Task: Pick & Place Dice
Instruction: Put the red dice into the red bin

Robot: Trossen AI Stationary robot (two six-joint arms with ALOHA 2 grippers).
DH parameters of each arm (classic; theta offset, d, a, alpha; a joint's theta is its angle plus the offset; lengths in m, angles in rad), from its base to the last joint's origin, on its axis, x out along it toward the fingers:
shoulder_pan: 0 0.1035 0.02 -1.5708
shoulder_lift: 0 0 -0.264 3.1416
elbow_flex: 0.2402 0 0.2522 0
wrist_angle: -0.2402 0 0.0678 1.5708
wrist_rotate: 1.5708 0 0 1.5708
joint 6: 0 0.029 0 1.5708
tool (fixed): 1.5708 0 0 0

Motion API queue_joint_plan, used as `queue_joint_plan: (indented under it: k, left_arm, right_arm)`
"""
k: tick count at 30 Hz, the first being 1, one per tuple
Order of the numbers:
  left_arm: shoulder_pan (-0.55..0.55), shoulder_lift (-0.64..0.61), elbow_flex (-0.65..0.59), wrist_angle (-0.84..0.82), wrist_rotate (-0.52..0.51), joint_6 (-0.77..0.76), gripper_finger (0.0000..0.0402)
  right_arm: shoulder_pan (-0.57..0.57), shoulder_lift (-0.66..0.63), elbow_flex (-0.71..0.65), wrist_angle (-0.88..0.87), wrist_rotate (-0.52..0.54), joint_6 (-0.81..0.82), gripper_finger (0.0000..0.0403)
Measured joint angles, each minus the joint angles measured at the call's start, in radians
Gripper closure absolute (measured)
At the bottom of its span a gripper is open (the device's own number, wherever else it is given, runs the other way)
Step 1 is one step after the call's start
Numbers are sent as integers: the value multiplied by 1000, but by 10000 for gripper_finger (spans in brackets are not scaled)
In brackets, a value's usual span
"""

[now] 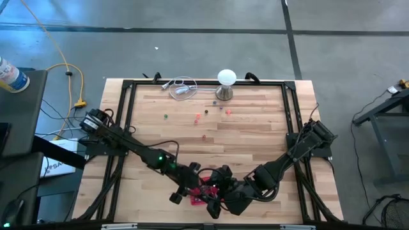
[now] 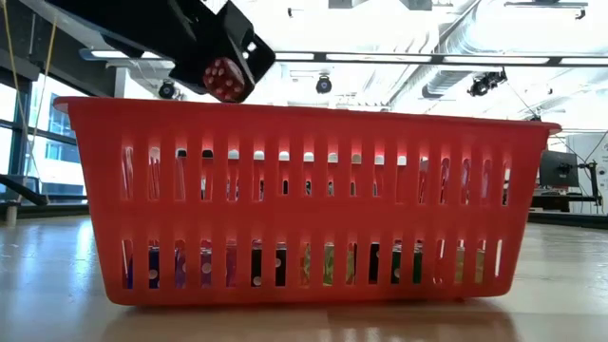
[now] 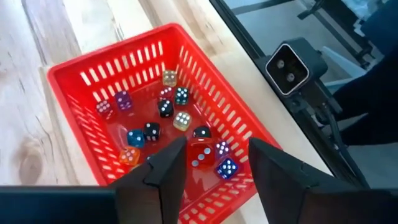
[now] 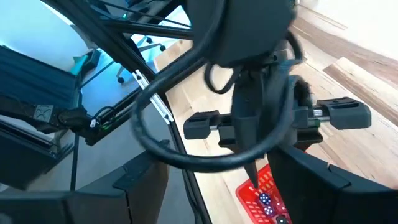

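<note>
Red basket (image 3: 74, 71): holds many mixed dice (image 3: 163, 109).
My left gripper (image 3: 211, 165): jaws spread above it, red die (image 2: 225, 78) between.
My right gripper (image 1: 220, 203): spread, alongside.

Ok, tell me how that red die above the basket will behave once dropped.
The red die looks hard with flat faces, so it will probably bounce, tumble briefly, then settle. The basket walls should contain it. It may knock dice already inside.

Multicoloured dice (image 3: 165, 109), red basket (image 3: 68, 71)
</note>
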State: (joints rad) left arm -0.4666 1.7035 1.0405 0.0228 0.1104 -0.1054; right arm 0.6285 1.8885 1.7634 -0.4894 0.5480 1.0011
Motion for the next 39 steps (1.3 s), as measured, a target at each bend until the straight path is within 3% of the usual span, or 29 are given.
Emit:
queue_joint_plan:
  k: [10,14,20,26,39]
  left_arm:
    - [4,0,0,0,51,27,230]
    - [0,0,0,0,55,27,230]
    - [-2,0,0,22,46,29,230]
    - [0,0,0,85,13,29,230]
    - [-7,0,0,111,-8,29,230]
  right_arm:
    - [9,20,-53,-121,-24,165,144]
    - [31,17,-129,-40,-14,259,144]
    - [14,21,-233,85,67,231,144]
    - [-25,56,-295,232,5,231,144]
    - [-76,117,-303,260,-127,261,144]
